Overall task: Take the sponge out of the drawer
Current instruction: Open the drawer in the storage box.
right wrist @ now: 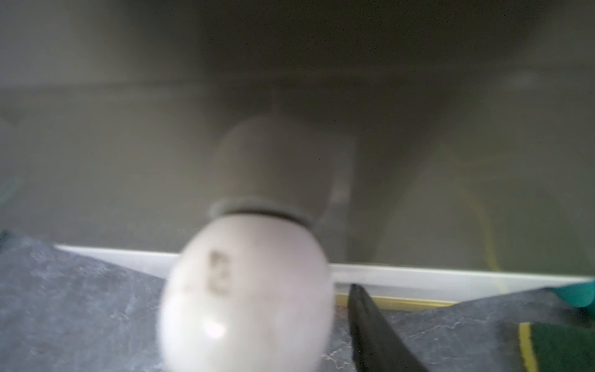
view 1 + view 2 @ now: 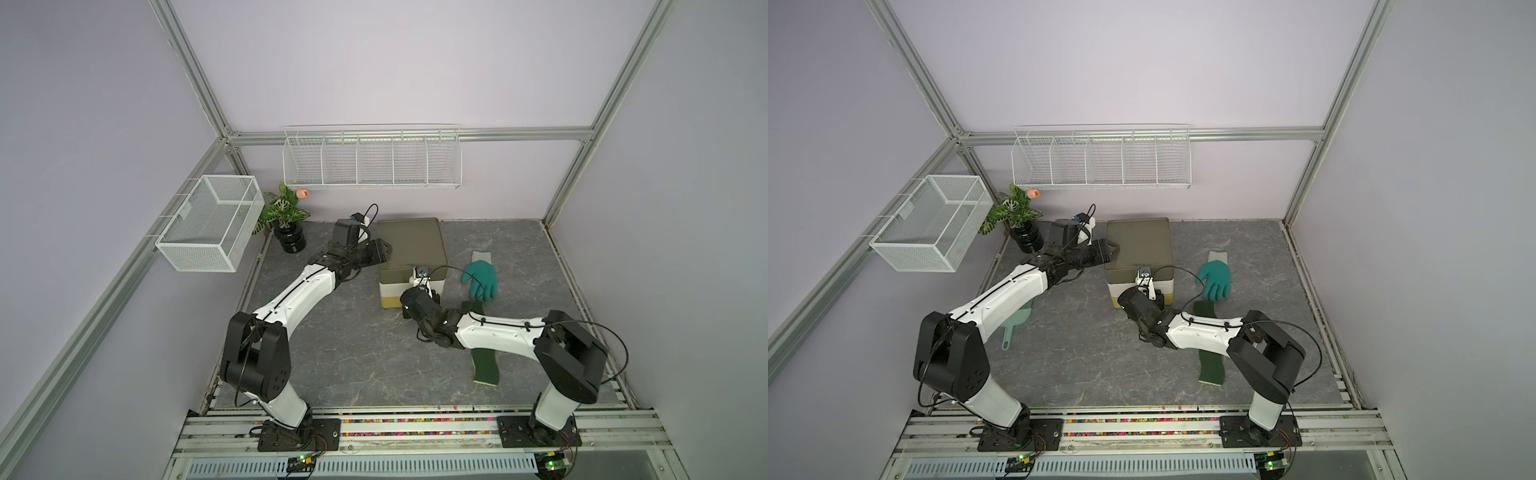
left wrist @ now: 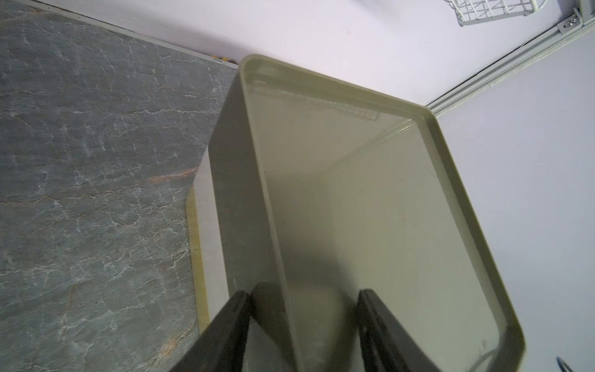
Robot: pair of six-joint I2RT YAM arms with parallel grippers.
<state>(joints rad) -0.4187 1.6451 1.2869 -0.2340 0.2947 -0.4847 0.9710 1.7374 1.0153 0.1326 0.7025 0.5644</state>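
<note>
Left tool [image 3: 302, 294] spread astride drawer unit [image 2: 411, 245]; right tool [image 2: 428, 293]: grip unclear; knob [image 1: 248, 299] mark illegible.

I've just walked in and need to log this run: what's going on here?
The left hand straddles a side rim of the olive-green plastic drawer box, apparently steadying it. The right hand is below the round white knob on the olive drawer front, at the white drawer under it. Whether it has gripped is unclear. That drawer looks closed, not yet pulled.
</note>
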